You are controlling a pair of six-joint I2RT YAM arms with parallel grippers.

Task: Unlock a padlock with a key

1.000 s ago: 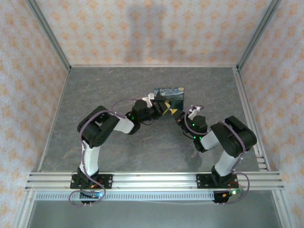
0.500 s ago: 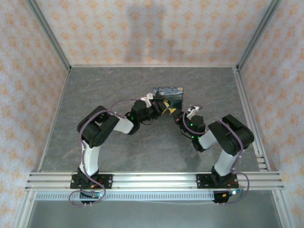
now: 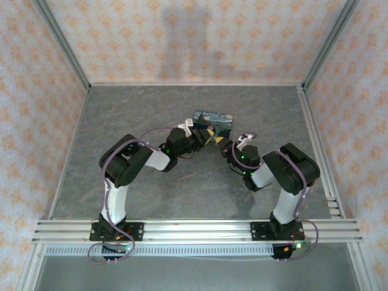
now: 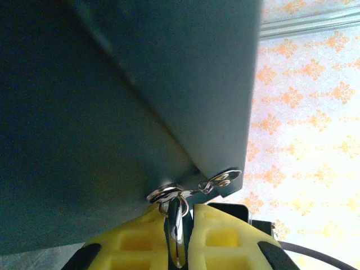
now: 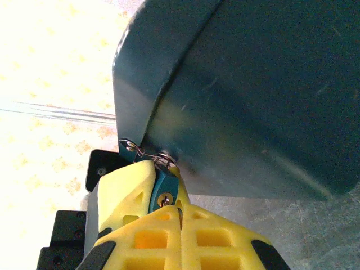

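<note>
The padlock (image 3: 213, 121) is in the middle of the table (image 3: 121, 115), between both arms. The left gripper (image 4: 180, 212) pinches the padlock, whose keyhole faces the right gripper. The right gripper (image 5: 179, 216) is squeezed shut just below it, and I cannot tell what it holds.
</note>
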